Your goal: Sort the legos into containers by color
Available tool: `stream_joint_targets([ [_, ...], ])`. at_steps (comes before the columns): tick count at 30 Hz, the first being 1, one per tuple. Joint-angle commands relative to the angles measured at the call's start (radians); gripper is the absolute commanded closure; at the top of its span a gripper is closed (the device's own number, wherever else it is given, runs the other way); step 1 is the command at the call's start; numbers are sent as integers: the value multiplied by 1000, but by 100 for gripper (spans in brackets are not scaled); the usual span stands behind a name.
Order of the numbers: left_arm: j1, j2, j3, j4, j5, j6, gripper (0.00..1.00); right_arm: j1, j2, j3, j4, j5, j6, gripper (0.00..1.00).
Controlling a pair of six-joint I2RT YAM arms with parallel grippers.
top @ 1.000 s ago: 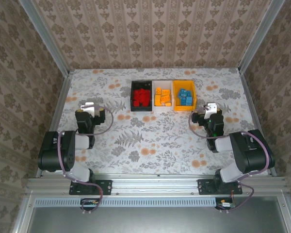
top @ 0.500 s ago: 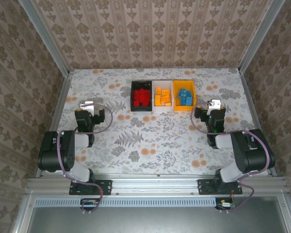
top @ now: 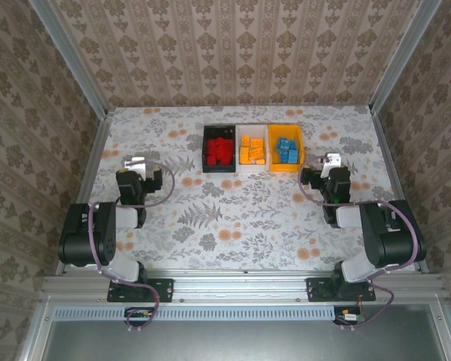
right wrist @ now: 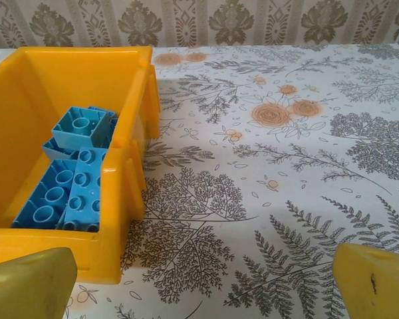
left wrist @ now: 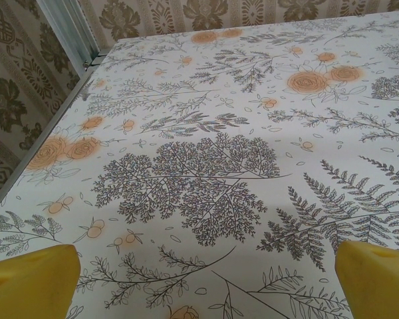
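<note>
bins (top: 286, 169) far centre, tabletop (top: 233, 207) open around

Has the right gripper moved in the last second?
Yes. The right gripper has edged away from its base toward the far wall, level with the orange-yellow bin's near end.

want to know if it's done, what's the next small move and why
Probably just draw both arms back to rest: red bricks sit in the black bin, orange bricks in the white bin, blue bricks in the yellow bin, and the left gripper and right gripper are open, holding nothing.
</note>
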Motion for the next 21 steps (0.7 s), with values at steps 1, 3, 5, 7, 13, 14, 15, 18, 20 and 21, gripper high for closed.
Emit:
stream_joint_targets([
  [1, 4, 3, 10, -2, 2, -13, 0, -3, 9, 18, -15, -37, -5, 0],
  [3, 3, 2, 10, -1, 2, -13, 0, -3, 9, 18, -15, -38, -5, 0],
  [5, 4, 2, 10, -1, 2, -13, 0, -3, 9, 18, -15, -36, -5, 0],
  [7, 3, 2, 10, 0, 2, -13, 0, -3, 10, 19, -15, -37, -4, 0],
  [13, 4, 1, 10, -1, 2, -13, 0, -2, 12, 21, -18, -35, -5, 0],
  [14, 3, 2, 10, -1, 2, -13, 0, -3, 12, 23, -20, -35, -7, 0],
  [15, 3, 2, 10, 0, 2, -13, 0, -3, 13, 24, -19, -36, -7, 0],
  [18, 5, 3, 10, 0, 2, -13, 0, -3, 12, 21, -18, -36, -5, 0],
  [20, 4, 1, 10, -2, 2, -13, 0, -3, 10, 18, -15, -36, -6, 0],
  [21, 4, 2, 10, 0, 2, -13, 0, -2, 10, 17, -13, -34, -5, 0],
])
